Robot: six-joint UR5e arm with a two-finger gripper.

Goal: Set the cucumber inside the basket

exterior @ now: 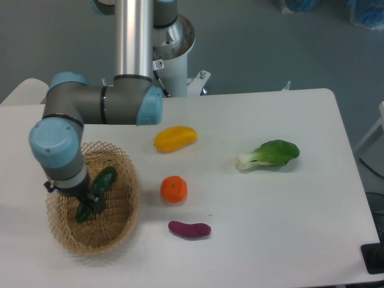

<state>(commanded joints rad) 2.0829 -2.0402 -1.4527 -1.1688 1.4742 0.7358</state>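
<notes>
The dark green cucumber [103, 182] lies aslant over the inside of the tan wicker basket [123, 213] at the front left of the table. My gripper [90, 199] points down into the basket from the arm's blue-capped wrist, and its dark fingers are open over the cucumber's middle. The cucumber's upper end points to the back right and its lower end [83, 213] sticks out below the fingers. I cannot tell whether the cucumber rests on the basket floor or hangs just above it.
A yellow fruit [174, 138] lies behind the basket to the right. An orange [173, 189] and a purple sweet potato [189, 228] lie right of the basket. A bok choy [270, 154] lies further right. The robot base stands at the back.
</notes>
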